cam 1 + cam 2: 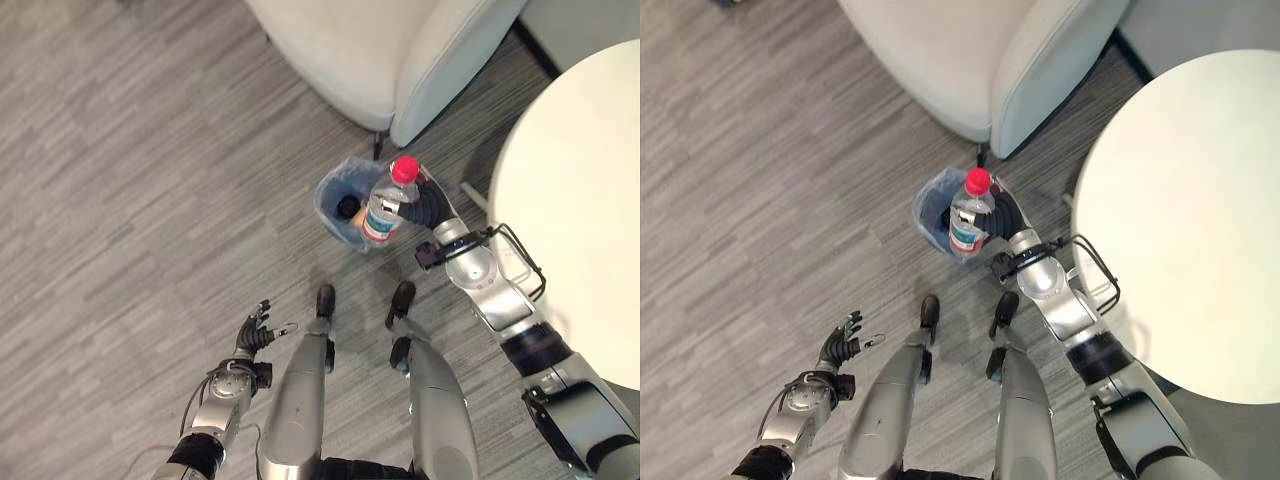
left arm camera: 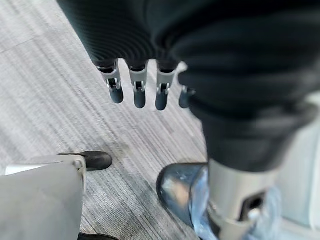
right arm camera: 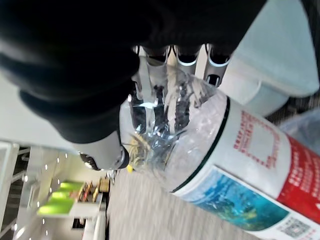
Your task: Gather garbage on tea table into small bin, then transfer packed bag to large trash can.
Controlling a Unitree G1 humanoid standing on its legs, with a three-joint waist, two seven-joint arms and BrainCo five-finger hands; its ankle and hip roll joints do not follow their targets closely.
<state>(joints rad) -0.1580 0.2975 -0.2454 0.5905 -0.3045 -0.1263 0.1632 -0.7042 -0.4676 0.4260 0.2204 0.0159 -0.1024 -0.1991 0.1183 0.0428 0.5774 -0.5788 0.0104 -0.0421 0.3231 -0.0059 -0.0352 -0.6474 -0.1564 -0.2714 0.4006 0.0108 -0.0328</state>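
While the right hand (image 1: pixel 420 205) has its fingers (image 3: pixel 187 55) wrapped round the red-capped bottle (image 1: pixel 385 205) right above the small bin (image 1: pixel 345 205), best to just centre over the opening, loosen up, drop; left hand (image 1: pixel 252 330) relaxed, idle.

Red-capped clear bottle (image 1: pixel 385 205), blue bin (image 1: pixel 337 195)

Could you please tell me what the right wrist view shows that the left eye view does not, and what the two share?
The right wrist view alone shows, close up, the fingers and thumb curled round the bottle's clear upper body. The left eye view alone shows the bottle's red cap, the white table and the left hand hanging low. Both show the right hand gripping the bottle, and the pale armchair.
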